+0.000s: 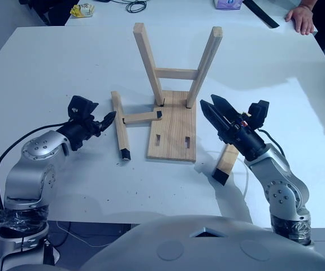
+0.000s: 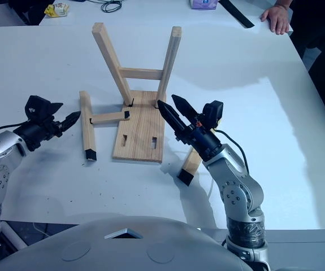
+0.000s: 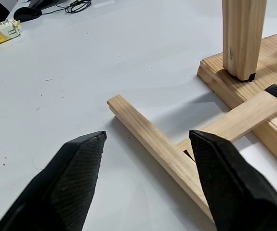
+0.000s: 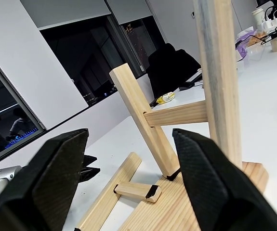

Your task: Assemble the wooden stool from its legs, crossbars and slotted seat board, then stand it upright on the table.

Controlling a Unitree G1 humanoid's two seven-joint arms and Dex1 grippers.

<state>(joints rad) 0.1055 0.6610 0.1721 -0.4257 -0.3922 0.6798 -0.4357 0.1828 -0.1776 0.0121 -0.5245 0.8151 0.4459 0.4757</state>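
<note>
The slotted seat board [image 1: 172,134] lies flat mid-table. Two legs [image 1: 148,62] joined by a crossbar [image 1: 176,73] stand in the slots at its far end, leaning slightly. A loose leg [image 1: 120,129] with a short crossbar [image 1: 142,117] lies flat just left of the board. Another loose leg [image 1: 225,165] lies at the board's right front corner, partly under my right arm. My left gripper [image 1: 109,118] is open, low beside the flat leg's far end [image 3: 128,109]. My right gripper [image 1: 209,101] is open, raised over the board's right edge, facing the standing legs [image 4: 143,115].
At the table's far edge lie a yellow packet [image 1: 83,9], cables [image 1: 135,5], a purple box [image 1: 228,4] and a black strap [image 1: 261,14]. A thin white cable [image 1: 245,175] runs beside my right arm. Bare table [image 1: 275,96] extends to the right.
</note>
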